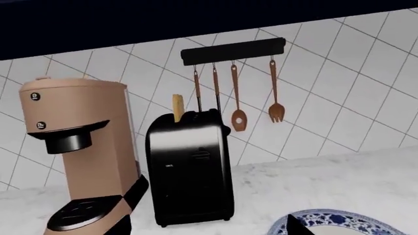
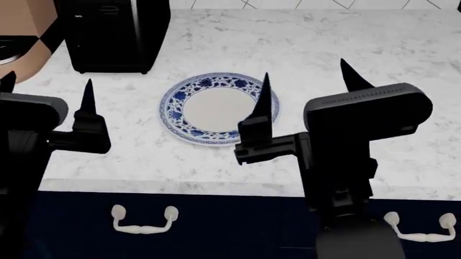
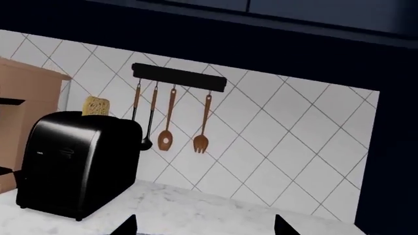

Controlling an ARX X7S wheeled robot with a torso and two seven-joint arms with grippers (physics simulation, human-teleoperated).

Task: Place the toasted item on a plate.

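Note:
The toasted item (image 1: 177, 107) is a golden-brown slice standing up out of the slot of a black toaster (image 1: 189, 169). It also shows in the right wrist view (image 3: 96, 105). The plate (image 2: 175, 97), white with a blue floral rim, lies empty on the marble counter in front of the toaster (image 2: 112, 35). Its rim shows in the left wrist view (image 1: 339, 219). My left gripper (image 2: 47, 89) is open and empty, left of the plate. My right gripper (image 2: 306, 75) is open and empty, over the plate's right edge. Both are well short of the toaster.
A tan coffee machine (image 1: 78, 147) stands close beside the toaster at the counter's left. A black rack (image 1: 235, 51) with hanging copper utensils is on the tiled wall behind. The counter's front edge (image 2: 216, 186) has navy drawers with white handles (image 2: 144, 221) below.

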